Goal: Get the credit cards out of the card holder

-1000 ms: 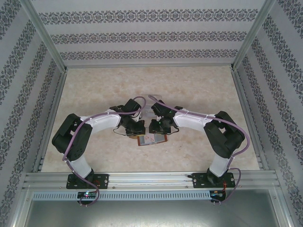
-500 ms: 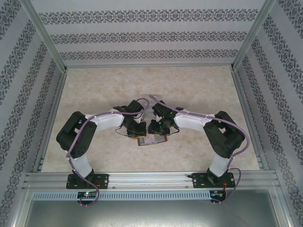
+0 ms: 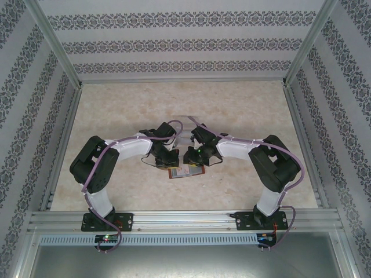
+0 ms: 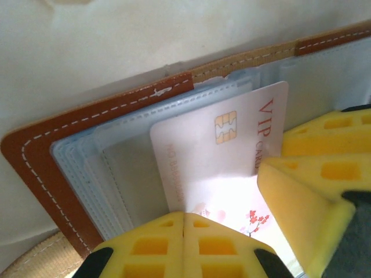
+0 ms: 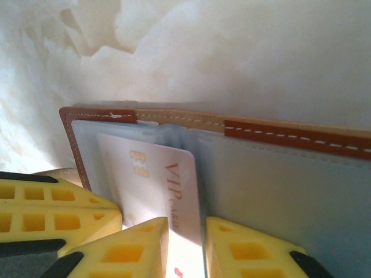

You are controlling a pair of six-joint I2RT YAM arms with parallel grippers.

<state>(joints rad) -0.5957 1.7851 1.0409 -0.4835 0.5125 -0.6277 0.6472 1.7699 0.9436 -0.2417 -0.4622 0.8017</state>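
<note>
left gripper [image 4: 183, 225] clenched, tips at card holder [image 4: 35, 168] pockets; right gripper [image 5: 185, 234] jaws straddle the vip card [image 5: 159, 174] (can't tell if gripping).

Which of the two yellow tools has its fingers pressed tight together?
The left tool: its two yellow fingers meet with no gap, at the card holder. The right tool has its fingers apart, with the VIP card between them.

White VIP card [image 4: 214, 168] in open card holder [image 4: 35, 168]
</note>
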